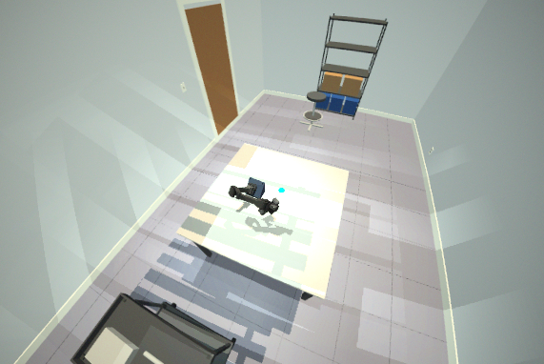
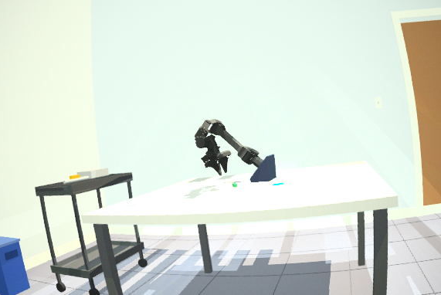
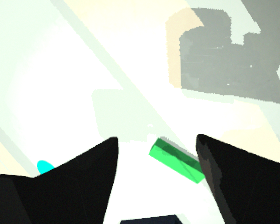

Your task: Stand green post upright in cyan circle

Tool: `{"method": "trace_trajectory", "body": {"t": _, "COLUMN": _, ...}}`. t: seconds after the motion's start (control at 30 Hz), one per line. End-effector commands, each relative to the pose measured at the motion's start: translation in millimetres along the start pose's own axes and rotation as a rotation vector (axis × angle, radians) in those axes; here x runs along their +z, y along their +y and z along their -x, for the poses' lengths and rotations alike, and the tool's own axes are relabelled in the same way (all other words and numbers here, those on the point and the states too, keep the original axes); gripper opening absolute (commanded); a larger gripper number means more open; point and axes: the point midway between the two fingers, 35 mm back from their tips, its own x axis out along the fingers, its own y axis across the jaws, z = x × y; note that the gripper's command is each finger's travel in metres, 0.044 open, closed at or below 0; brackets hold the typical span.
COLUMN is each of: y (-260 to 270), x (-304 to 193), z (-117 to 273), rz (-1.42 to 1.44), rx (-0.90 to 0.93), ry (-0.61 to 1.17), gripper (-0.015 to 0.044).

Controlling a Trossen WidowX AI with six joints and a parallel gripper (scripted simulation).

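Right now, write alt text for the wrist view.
A green rectangular post lies on a white table, beyond the open black gripper; a flat cyan circle peeks out at left, partly hidden.

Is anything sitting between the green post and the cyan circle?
Nothing shows between the green post and the cyan circle in the exterior view.

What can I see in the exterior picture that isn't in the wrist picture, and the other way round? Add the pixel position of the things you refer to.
Only the exterior view: a blue bin [image 2: 8, 266], a wheeled cart [image 2: 123, 178] and a brown door [image 2: 432, 112].

Only the wrist view: the green post's [image 2: 235, 184] [image 3: 176, 161] long side, lying slantwise; outside, it's just a small green spot.

Both: that post, the cyan circle [image 2: 278, 184] [image 3: 44, 166] and the open gripper [image 2: 223, 173] [image 3: 157, 143].
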Motion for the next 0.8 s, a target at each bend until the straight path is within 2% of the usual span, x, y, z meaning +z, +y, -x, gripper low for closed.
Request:
{"method": "trace_trajectory", "body": {"t": 0.0, "y": 13, "x": -21, "z": 5, "rz": 0.257, "rx": -0.072, "ry": 0.03, "gripper": 0.0233}}
{"method": "trace_trajectory", "body": {"t": 0.4, "y": 34, "x": -68, "z": 30, "rz": 0.997, "rx": -0.308, "ry": 0.062, "gripper": 0.0233}}
{"method": "trace_trajectory", "body": {"t": 0.77, "y": 34, "x": -68, "z": 24, "rz": 1.046, "rx": -0.323, "ry": 0.062, "gripper": 0.0233}}
